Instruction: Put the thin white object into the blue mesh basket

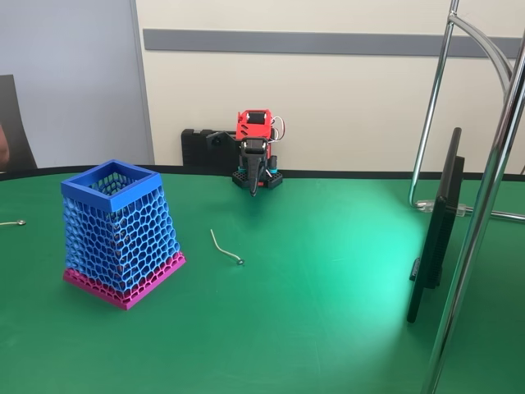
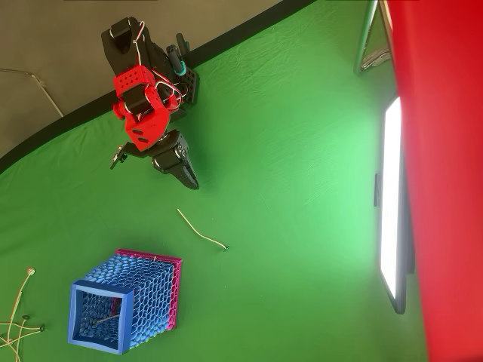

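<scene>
Nearest the camera in the fixed view, the green table spreads across the foreground, with a dark flat panel standing on edge at the right beside shiny metal stand tubes; a little farther in, at the left, stands the blue mesh basket, upright on its magenta base, its solid blue rim open to the top; in the overhead view the basket sits low and left, and a thin pale piece shows inside it, though what it is cannot be told; just right of the basket in the fixed view, apart from it and flat on the cloth, lies the thin white object, gently curved, with its small ball at the end nearer the camera; from above the same object lies between the basket and the arm, touching neither; at the far left edge a thin grey piece pokes into view; farther back, near the table's rear edge, the red and black arm is folded down, its gripper pointing at the cloth with the dark fingers drawn together to a tip and nothing between them; overhead, the gripper points toward the white object but stays well apart from it; behind all stands a pale wall.
</scene>
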